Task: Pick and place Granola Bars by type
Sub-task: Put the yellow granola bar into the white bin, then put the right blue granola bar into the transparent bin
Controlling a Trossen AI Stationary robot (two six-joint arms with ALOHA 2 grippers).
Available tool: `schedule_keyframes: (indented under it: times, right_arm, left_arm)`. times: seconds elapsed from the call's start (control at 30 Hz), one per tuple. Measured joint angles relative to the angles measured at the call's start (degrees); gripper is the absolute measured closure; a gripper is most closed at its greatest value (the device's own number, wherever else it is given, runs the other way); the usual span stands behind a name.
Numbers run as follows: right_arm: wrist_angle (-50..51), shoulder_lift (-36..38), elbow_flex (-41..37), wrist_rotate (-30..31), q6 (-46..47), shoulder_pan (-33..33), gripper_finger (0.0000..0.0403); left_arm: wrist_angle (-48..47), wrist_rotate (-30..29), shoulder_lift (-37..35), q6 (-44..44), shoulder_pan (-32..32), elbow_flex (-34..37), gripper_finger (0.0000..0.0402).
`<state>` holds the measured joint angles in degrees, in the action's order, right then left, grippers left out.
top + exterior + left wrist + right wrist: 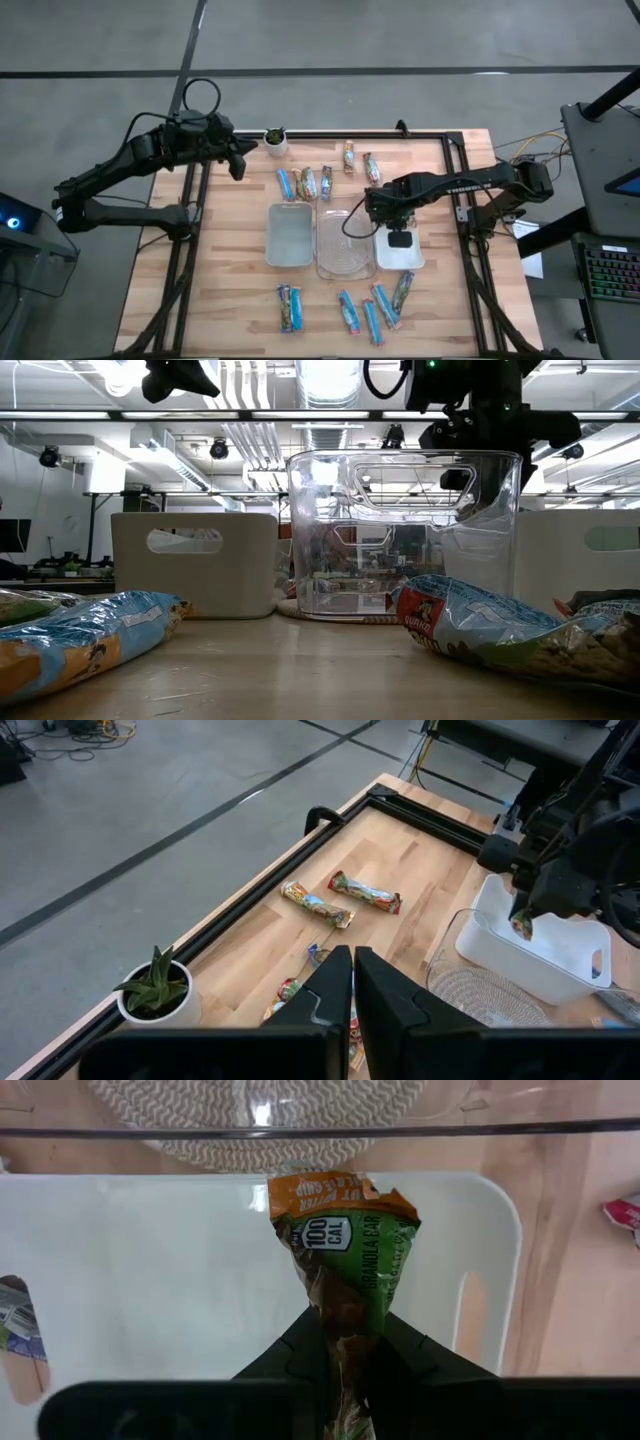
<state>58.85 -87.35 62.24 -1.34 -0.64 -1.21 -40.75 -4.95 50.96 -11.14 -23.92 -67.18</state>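
My right gripper hangs over the white tray at the table's right and is shut on a green-tan granola bar with an orange end. The left wrist view shows that bar below the gripper, at the tray's rim. My left gripper is shut on nothing, raised over the far left corner beside the plant pot. Several bars lie flat past the trays. More bars lie near the front edge. My right gripper pinches the green-tan bar between its two fingers, on the wrapper's lower part away from the orange end. The fingers point down from above. The bar hangs along them, orange end lowest, above the white tray's floor.
Three trays stand side by side mid-table: a pale one, a clear one on a woven mat, and the white one. A black frame rail runs along the far edge. Bare wood lies to the left of the trays.
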Motion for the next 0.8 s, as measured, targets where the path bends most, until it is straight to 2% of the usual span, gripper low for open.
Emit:
schedule_keyframes:
  times: [0.37, 0.8]
  right_arm:
    - [0.38, 0.0, 0.0, -0.02, 0.16, 0.07, 0.0361]
    - [0.61, -0.02, 0.0, -0.11, 0.98, 0.07, 0.0289]
  left_arm:
    - [0.0, 0.0, 0.0, 0.0, 0.02, 0.0, 0.0402]
    - [-0.01, 0.0, 0.0, 0.0, 0.01, 0.0, 0.0402]
